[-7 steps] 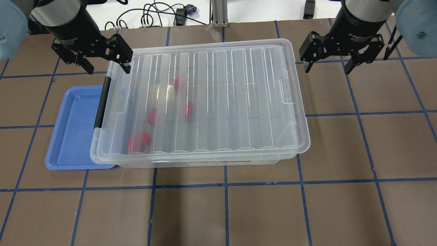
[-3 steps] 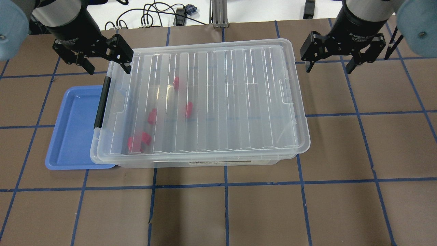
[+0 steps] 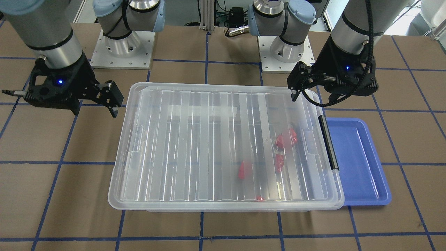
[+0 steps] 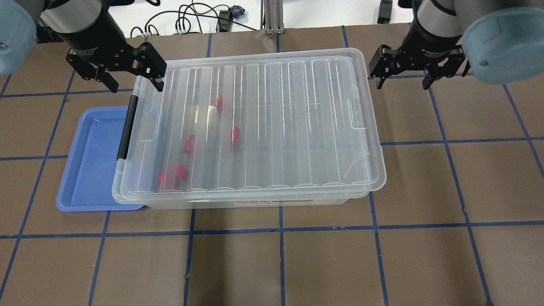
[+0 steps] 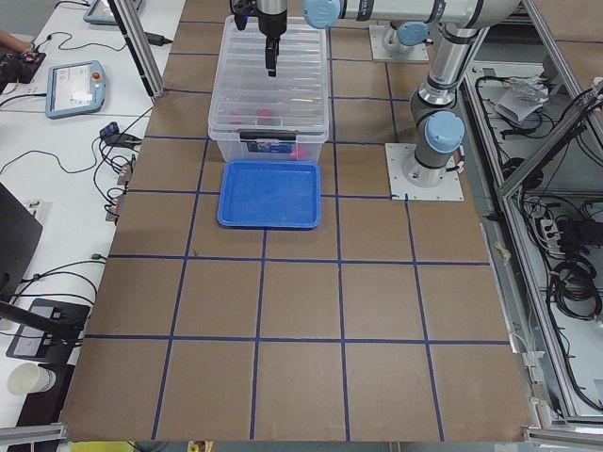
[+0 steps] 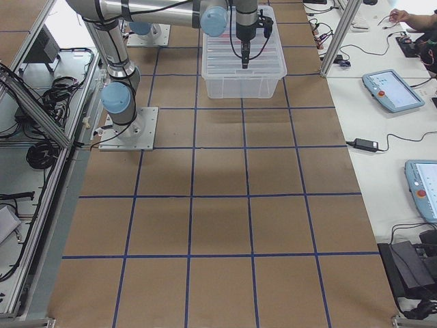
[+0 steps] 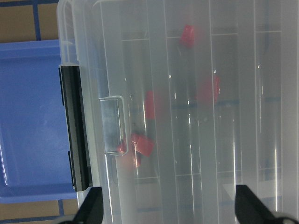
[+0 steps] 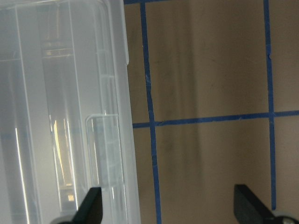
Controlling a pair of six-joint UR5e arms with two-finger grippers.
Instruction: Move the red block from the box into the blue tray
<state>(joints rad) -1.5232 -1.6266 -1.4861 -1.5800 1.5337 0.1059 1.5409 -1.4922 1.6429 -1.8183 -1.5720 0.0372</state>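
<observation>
Now, starting at the robot's left: the tray (image 4: 85,170) lies just beside the box's (image 4: 376,170) latch (image 4: 127,127) end. Above that end hangs the left gripper (image 4: 135,87), jaws spread wide, holding nothing. The red blocks (image 4: 172,176) sit below it and slightly inward, sealed under the closed lid (image 4: 289,127), so you have the left one far nearer them. The box runs lengthwise from one gripper to the other. At its far end the right gripper (image 4: 401,80) hovers, equally wide, empty.
</observation>
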